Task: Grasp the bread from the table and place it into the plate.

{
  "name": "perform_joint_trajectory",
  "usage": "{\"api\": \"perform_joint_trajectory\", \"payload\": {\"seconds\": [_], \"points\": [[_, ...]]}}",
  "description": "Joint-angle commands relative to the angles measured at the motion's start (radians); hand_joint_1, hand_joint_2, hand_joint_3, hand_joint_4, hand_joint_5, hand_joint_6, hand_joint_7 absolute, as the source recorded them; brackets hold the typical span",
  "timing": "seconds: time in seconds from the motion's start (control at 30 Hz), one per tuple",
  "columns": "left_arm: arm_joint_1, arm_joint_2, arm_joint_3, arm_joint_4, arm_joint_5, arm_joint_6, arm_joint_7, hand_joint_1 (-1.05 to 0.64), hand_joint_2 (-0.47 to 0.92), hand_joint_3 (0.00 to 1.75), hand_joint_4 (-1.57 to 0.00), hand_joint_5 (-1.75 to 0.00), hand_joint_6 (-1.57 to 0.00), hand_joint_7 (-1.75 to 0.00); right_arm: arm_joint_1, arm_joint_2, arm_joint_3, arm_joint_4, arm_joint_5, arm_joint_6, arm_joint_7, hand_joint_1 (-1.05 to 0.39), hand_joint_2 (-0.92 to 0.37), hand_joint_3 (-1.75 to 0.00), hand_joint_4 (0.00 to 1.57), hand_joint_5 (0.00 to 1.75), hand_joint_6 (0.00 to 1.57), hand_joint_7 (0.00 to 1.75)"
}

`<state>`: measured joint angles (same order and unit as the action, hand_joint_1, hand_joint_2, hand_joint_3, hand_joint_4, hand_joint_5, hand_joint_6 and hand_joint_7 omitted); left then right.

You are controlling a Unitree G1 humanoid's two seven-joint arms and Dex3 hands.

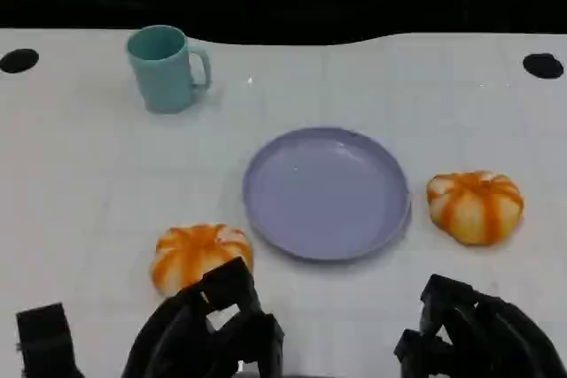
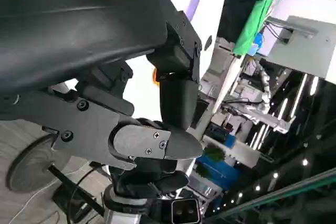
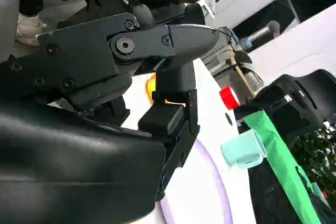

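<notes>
Looking down from the head camera, you had two pieces of bread on the white bench (image 1: 80, 183): the left bread (image 1: 197, 252) lay just beside the near-left rim of the purple plate (image 1: 326, 192), and the right bread (image 1: 475, 205) lay near the plate's right rim, apart from it. Neither was in the plate. A teal mug (image 1: 165, 68) stood upright well behind them to the left, its handle toward the plate. Nothing stood between either bread and the plate.

Your left robot hand (image 1: 208, 329) hung at the near edge, its fingers (image 1: 232, 282) just at the left bread's near side; you couldn't tell whether they touched it, but that hand was closed. Your right robot hand (image 1: 478, 334) sat low at the near right, well apart from the right bread, fingers curled in with nothing in them.

Bare white surface lay around the plate. Two dark round marks sat at the bench's far corners, and beyond its far edge the room was black.
</notes>
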<state>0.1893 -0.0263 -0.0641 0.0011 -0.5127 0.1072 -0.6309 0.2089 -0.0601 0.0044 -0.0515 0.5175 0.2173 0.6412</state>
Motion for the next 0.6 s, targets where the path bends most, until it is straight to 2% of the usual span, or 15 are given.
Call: {"api": "perform_joint_trajectory", "payload": {"seconds": [0.03, 0.6], "points": [[-0.001, 0.016, 0.009, 0.006, -0.001, -0.001, -0.011, -0.62, 0.92, 0.24, -0.87, -1.75, -0.60, -1.75, -0.003, -0.009, -0.005, -0.007, 0.002, -0.002, -0.002, -0.73, -0.92, -0.23, 0.90, 1.60, 0.79, 1.40], [0.000, 0.016, 0.011, -0.001, 0.003, 0.004, -0.005, -0.62, 0.92, 0.26, -0.86, -1.75, -0.60, -1.75, -0.001, -0.007, -0.004, -0.015, 0.002, 0.004, -0.011, -0.73, -0.92, -0.23, 0.90, 1.60, 0.79, 1.39]]}}
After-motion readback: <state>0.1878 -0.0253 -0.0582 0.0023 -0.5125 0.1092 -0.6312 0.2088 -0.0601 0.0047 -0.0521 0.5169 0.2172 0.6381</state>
